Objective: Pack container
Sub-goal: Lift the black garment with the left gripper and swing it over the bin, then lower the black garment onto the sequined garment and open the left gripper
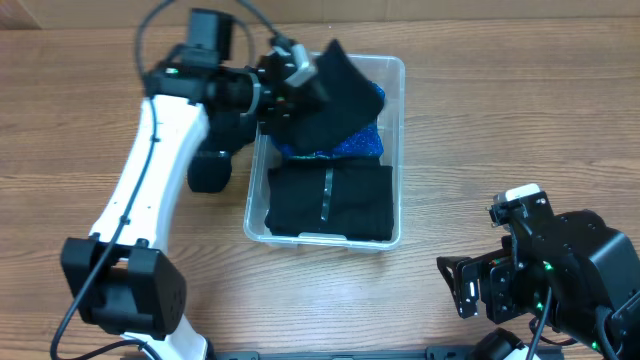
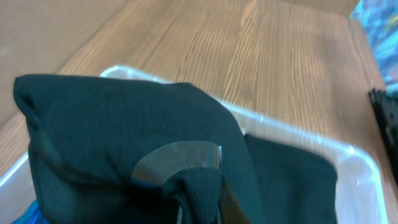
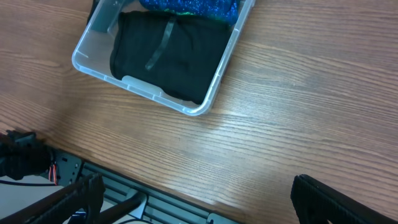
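The clear container [image 1: 399, 150] stands at the table's middle. A folded black garment [image 1: 330, 200] lies in its near half and a blue garment [image 1: 362, 143] lies behind it. My left gripper [image 1: 298, 85] is shut on another black garment [image 1: 340, 92] and holds it above the container's far end, over the blue one. In the left wrist view that cloth [image 2: 124, 124] is bunched between the fingers [image 2: 199, 199], with the container rim [image 2: 298, 134] beyond. My right gripper [image 1: 466, 285] is open and empty at the near right; its wrist view shows the container [image 3: 214, 87] from the front.
The left arm's white link [image 1: 150, 170] runs along the container's left side. A blue patterned thing [image 2: 380, 31] shows at the left wrist view's right edge. A metal rail [image 3: 180, 205] runs along the table's front edge.
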`<action>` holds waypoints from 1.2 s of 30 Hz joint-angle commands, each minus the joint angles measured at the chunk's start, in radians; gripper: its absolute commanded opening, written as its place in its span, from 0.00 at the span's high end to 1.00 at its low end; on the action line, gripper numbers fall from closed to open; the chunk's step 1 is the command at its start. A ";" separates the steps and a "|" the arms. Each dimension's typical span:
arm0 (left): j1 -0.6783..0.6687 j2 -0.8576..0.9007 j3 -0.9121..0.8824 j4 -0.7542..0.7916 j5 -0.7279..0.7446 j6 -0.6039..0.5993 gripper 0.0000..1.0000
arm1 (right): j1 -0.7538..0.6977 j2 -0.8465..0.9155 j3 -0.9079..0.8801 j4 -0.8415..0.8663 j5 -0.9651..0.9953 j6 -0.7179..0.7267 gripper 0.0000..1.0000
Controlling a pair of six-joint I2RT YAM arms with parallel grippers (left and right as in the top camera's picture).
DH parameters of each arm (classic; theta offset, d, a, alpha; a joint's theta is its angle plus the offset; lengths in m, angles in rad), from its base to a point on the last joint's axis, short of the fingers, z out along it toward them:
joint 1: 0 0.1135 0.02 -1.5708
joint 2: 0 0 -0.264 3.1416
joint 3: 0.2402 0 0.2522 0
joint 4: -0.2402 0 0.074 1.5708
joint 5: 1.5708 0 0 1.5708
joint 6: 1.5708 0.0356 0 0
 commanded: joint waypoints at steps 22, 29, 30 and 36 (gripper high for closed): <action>-0.020 0.054 0.002 -0.341 0.040 0.947 0.96 | 0.000 -0.004 0.002 0.003 0.002 -0.003 0.00; 0.003 0.160 0.002 -0.083 -0.011 0.729 0.96 | 0.000 -0.004 0.002 0.003 0.002 -0.003 0.00; 0.010 0.179 0.002 -0.038 -0.011 0.679 0.96 | 0.000 -0.004 0.002 0.003 0.002 -0.003 0.00; 0.014 0.201 0.003 0.251 -0.157 0.234 0.00 | 0.000 -0.004 0.002 0.003 0.002 -0.003 0.00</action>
